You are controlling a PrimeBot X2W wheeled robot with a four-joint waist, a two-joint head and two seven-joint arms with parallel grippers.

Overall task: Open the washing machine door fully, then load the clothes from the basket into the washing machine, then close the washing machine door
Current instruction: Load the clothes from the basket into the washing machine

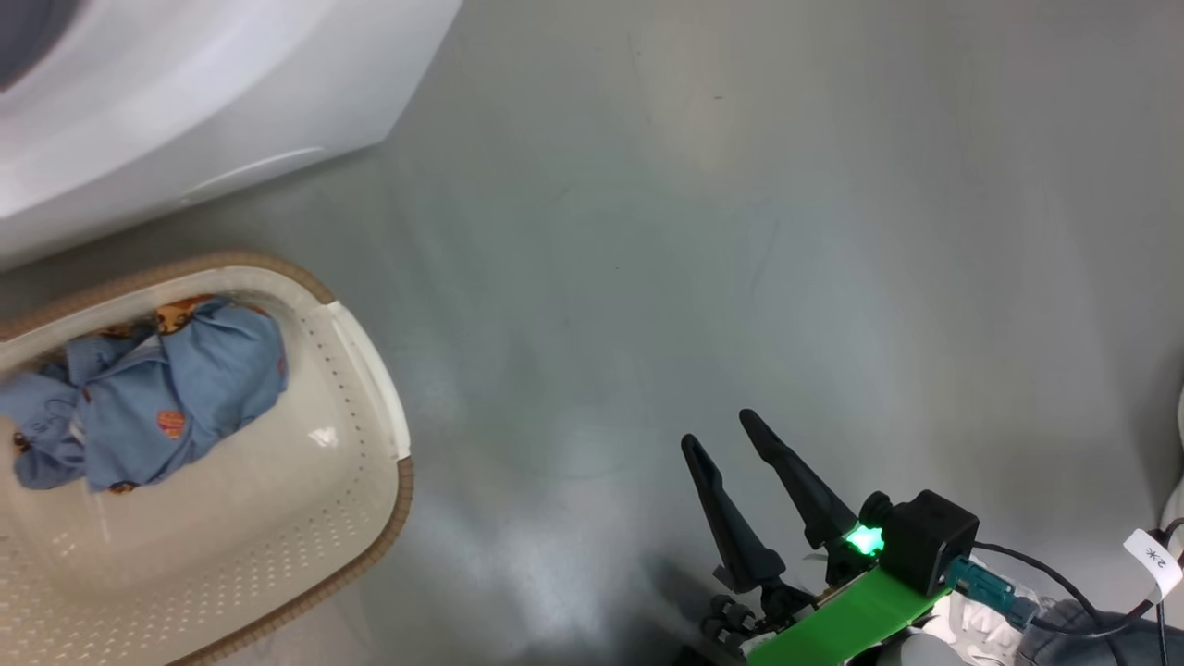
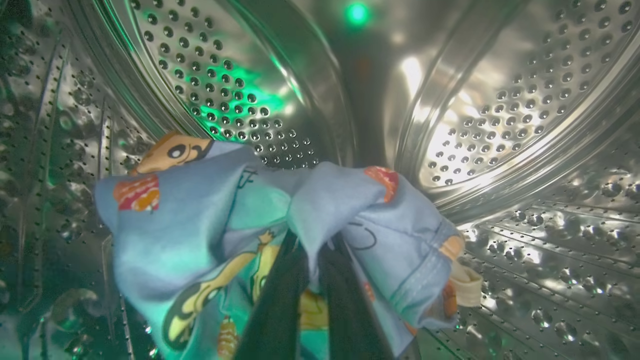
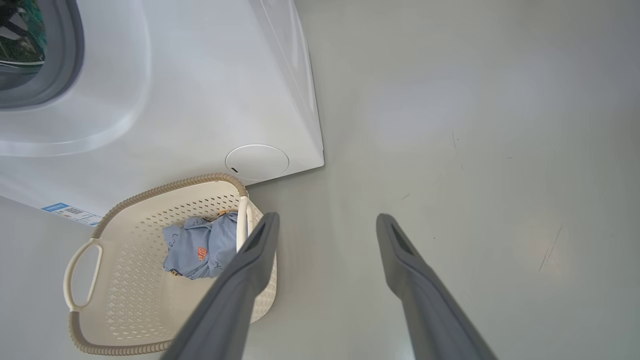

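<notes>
Half done, seemingly: pinching one bunch of the clothes (image 2: 200, 215) in the closed left gripper (image 2: 312, 247) deep in the washing machine's (image 3: 200, 75) drum (image 2: 500, 100) for dropping, with the right gripper (image 1: 719, 430) spread wide, empty, near the basket (image 1: 370, 370) holding the rest.

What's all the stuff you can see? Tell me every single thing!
floor: one, grey, all around
basket: one, cream with brown rim, on the floor
washing machine: one, white, beside the basket
drum: one, shiny steel, inside the washing machine
round cover: one, white, low on the machine's front
sticker: one, blue, low on the machine's front
clothes: one bundle, light blue, in the basket
held garment: one, light blue with cartoons, inside the drum
tag: one, white, on a black cable
left gripper: one, dark, shut on the held garment
right gripper: one, dark, open, over the floor
</notes>
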